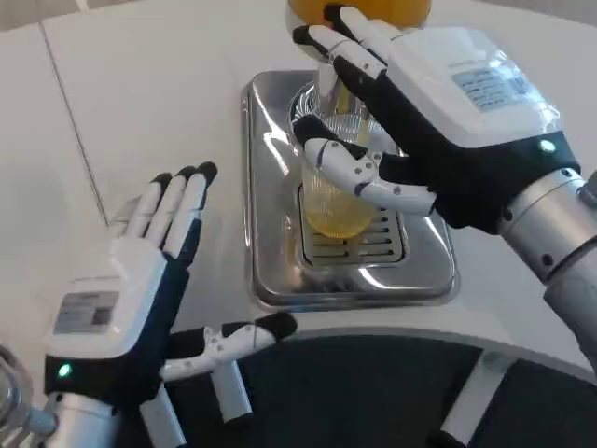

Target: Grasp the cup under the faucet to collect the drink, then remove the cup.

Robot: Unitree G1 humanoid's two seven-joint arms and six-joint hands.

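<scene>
A clear plastic cup (334,198) holding yellow drink stands on the grille of the steel drip tray (270,168), under the faucet (328,79) of the orange drink dispenser (359,11). My right hand (424,121) is held above the cup from the right, fingers reaching up by the faucet. A thin yellow stream seems to run into the cup. My left hand (140,289) is held above the table left of the tray, fingers spread and holding nothing.
The drip tray's raised steel rim surrounds the cup. The curved front edge of the white table (392,331) runs just below the tray, with dark floor beyond it. Bare table stretches left of the tray.
</scene>
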